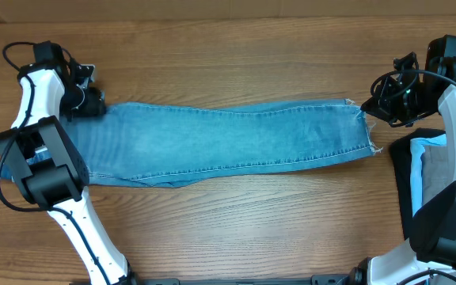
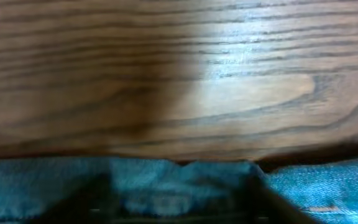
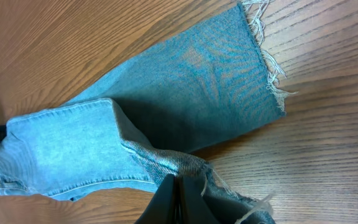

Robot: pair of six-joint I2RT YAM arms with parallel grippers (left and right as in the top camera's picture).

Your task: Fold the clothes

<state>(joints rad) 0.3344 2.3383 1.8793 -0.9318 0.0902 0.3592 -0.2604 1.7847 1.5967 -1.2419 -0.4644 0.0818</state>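
The waist end of the jeans [image 1: 228, 138] is met by the left jaws, which are open; the long axis is laid left-to-right across the counter [image 1: 228, 47], and hem-end denim is pinched by the closed right jaws.

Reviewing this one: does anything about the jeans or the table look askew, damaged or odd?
Nothing spilled or damaged. The jeans lie stretched across the table, but the legs do not match: one frayed hem lies flat while the other leg's end is lifted in the shut right end effector.
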